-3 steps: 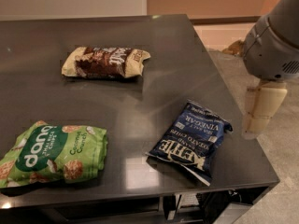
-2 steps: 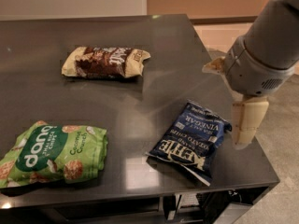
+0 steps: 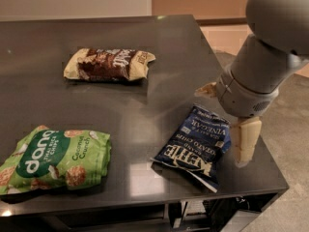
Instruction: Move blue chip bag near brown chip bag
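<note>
The blue chip bag [image 3: 197, 145] lies flat on the dark table [image 3: 145, 105] near the front right corner, with white "KETTLE" lettering. The brown chip bag [image 3: 109, 65] lies at the table's back middle, well apart from the blue one. My gripper [image 3: 223, 124] hangs at the blue bag's right edge, low over the table. It is open and empty. One cream finger [image 3: 245, 143] points down just right of the bag. The other finger's tip [image 3: 205, 89] shows just behind the bag's top corner. The grey wrist hides the rest of the gripper.
A larger green "dang" bag [image 3: 52, 158] lies at the table's front left. The table's right edge [image 3: 251, 144] runs just beside the gripper, with floor beyond it. The bulky grey arm [image 3: 275, 37] fills the upper right.
The arm has swung left and toward the table, bringing the gripper from beyond the right edge up against the blue bag's right side. The bags have not moved.
</note>
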